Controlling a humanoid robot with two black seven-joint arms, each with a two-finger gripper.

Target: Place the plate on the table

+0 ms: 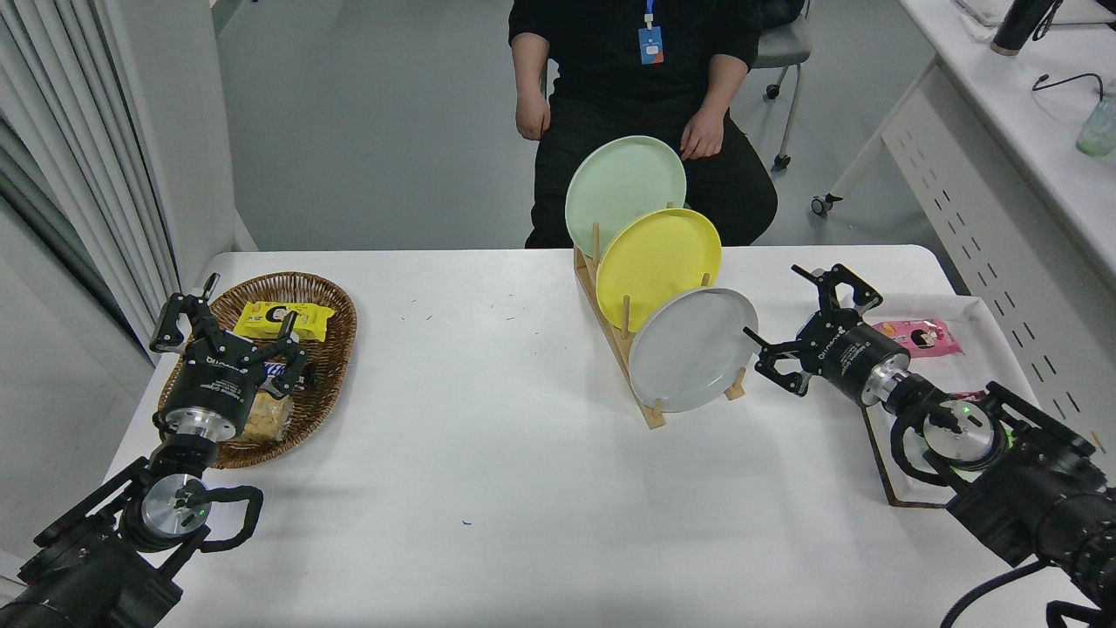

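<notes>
Evidently the right gripper [789,327] comes in with jaws spread wide and empty, because the plate [693,349] stands upright just ahead of them (front slot of the wooden rack [623,353]), offering its rim

An office or lab room set up for robot trials

A plain grey floor [366,131] and a wheeled office chair [785,52] lie behind the white worktop [488,436]; a second long white desk [1003,113] with a cable and a bottle runs along the right; pale curtains [70,131] hang at the left; a seated person [641,96] wears a badge on a lanyard; two black robot arms reach in from the near corners.
</notes>
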